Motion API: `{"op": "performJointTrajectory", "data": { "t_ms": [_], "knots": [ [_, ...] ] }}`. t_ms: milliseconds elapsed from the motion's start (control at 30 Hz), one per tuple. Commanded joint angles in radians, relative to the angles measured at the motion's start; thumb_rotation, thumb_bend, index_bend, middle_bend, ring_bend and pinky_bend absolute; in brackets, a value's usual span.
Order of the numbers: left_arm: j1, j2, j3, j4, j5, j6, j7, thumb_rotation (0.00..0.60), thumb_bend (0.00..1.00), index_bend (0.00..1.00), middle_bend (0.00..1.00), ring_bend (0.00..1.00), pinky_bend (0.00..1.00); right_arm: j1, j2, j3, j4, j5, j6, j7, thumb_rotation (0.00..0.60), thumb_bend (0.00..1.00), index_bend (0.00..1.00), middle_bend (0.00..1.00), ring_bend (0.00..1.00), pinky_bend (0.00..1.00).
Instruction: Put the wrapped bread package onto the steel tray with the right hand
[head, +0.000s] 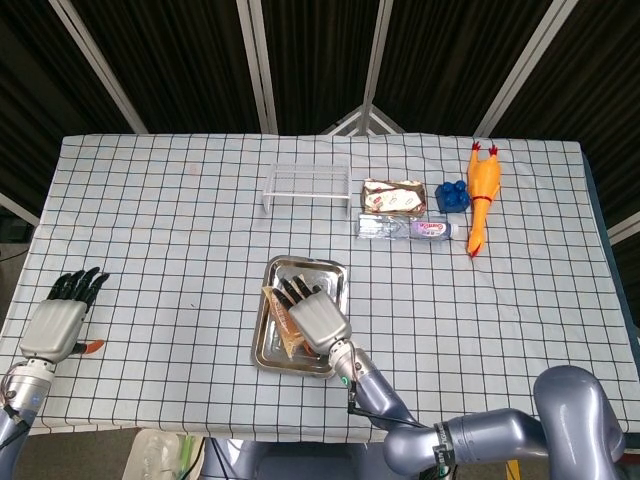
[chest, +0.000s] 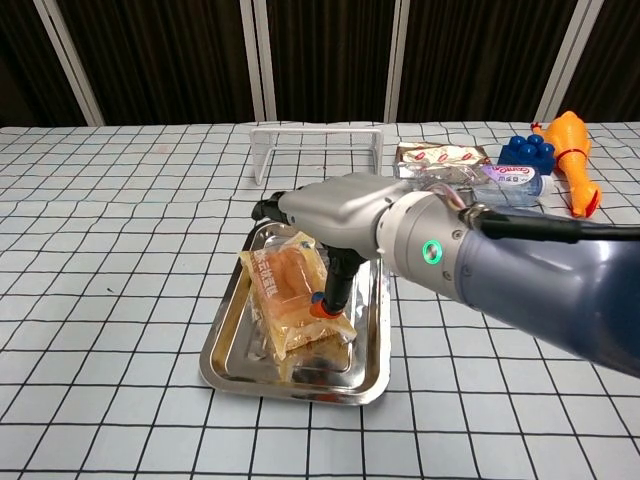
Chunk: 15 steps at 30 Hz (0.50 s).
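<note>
The wrapped bread package (chest: 290, 300) lies flat inside the steel tray (chest: 225, 350), slightly diagonal, its clear wrapper showing orange-brown bread. My right hand (chest: 345, 210) hovers over the tray's right half. Its fingers are raised clear of the package's far end, and only the orange thumb tip (chest: 321, 301) touches the package's right edge. From the head view, the right hand (head: 318, 320) covers part of the tray (head: 330, 275), with the bread package (head: 282, 322) peeking out on its left. My left hand (head: 58, 322) rests at the table's left edge, fingers spread, holding nothing.
Behind the tray stands a white wire rack (chest: 317, 150). To the right rear lie a snack packet (chest: 440, 153), a water bottle (chest: 480, 178), a blue toy (chest: 526, 152) and a rubber chicken (chest: 570, 145). Checked cloth covers the table.
</note>
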Motion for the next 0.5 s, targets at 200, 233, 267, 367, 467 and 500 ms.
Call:
{"op": "performJointTrajectory", "data": {
  "t_ms": [200,233,267,367,467,500],
  "knots": [
    [0.011,0.009,0.016,-0.017,0.036,0.029,-0.005,0.6,0.05,0.0,0.0,0.0,0.0,-0.068,0.135,-0.111,-0.207,-0.076,0.204,-0.054,0.6,0.31,0.0,0.0,0.0,0.21],
    [0.014,0.011,0.017,-0.02,0.039,0.034,-0.008,0.6,0.05,0.0,0.0,0.0,0.0,-0.087,0.159,-0.131,-0.231,-0.103,0.23,-0.048,0.6,0.31,0.0,0.0,0.0,0.18],
    [0.017,0.014,0.018,-0.022,0.044,0.041,-0.013,0.6,0.05,0.0,0.0,0.0,0.0,-0.119,0.196,-0.165,-0.264,-0.147,0.257,-0.024,0.6,0.31,0.0,0.0,0.0,0.14],
    [0.026,0.022,0.021,-0.028,0.06,0.064,-0.025,0.6,0.05,0.0,0.0,0.0,0.0,-0.237,0.326,-0.302,-0.299,-0.32,0.324,0.101,0.6,0.31,0.0,0.0,0.0,0.04],
    [0.035,0.023,0.024,-0.031,0.077,0.088,-0.03,0.6,0.05,0.0,0.0,0.0,0.0,-0.365,0.426,-0.456,-0.201,-0.557,0.401,0.289,0.6,0.31,0.0,0.0,0.0,0.0],
    [0.037,0.021,0.025,-0.032,0.083,0.095,-0.031,0.6,0.05,0.0,0.0,0.0,0.0,-0.406,0.447,-0.497,-0.141,-0.625,0.428,0.361,0.6,0.31,0.0,0.0,0.0,0.0]
  ]
}}
